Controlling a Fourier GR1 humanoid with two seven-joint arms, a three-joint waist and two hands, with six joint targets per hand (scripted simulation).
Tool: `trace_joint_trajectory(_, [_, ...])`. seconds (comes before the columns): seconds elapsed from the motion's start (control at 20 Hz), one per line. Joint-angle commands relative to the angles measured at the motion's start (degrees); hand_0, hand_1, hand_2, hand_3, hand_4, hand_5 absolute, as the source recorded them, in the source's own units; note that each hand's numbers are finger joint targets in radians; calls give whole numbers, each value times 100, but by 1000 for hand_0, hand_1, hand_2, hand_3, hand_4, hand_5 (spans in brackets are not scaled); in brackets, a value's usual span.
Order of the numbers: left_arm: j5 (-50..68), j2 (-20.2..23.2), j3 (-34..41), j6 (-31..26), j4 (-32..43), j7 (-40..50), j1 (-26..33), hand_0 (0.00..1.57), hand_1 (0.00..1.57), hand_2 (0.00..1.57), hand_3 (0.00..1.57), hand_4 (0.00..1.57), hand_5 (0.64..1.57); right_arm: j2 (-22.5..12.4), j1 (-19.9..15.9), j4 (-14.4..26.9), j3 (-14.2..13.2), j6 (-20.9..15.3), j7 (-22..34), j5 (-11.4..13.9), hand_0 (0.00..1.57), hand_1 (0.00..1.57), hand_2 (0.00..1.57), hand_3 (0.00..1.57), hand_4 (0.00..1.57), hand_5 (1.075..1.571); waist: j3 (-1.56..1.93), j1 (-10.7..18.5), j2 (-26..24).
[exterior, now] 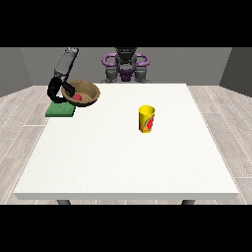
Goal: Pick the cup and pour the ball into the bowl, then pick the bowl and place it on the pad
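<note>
While the white table (128, 157) takes up most of the front view, its things sit toward the far half. Brown bowl (87, 92) at the far corner on the view's left, tilted, lifted over the inner edge of the green pad (59, 111); whether its base touches the pad, cannot tell. Inside the bowl: a red ball (78, 97), low against the wall nearest the pad. Robot hand at the view's left (58, 90), black, fingers curled round the bowl's rim on that side. Yellow cup (146, 119) with red marking stands upright near the table's middle, well apart from the bowl; its opening shows only yellow inside. The other robot hand is out of sight.
</note>
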Motion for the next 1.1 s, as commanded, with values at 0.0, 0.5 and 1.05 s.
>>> trace_joint_trajectory(0.0, [2,-31,-129,123,-175,173,-120,0,0,0,0,0,1537,-129,-197,388,-54,16,-337,136,1571,1571,1571,1571,1305,1528,6,-9,131])
trace_joint_trajectory(0.5, [99,-120,-59,228,-559,13,324,0,0,0,0,0,1534,-757,0,1366,-774,993,-1277,-436,1571,1571,1571,1213,1280,1535,10,-21,217])
trace_joint_trajectory(1.05, [601,581,141,282,-1173,767,-398,0,0,0,0,0,1538,-1290,-604,2291,-1068,908,-2313,-265,1571,1571,1571,208,1284,1554,20,125,1116])
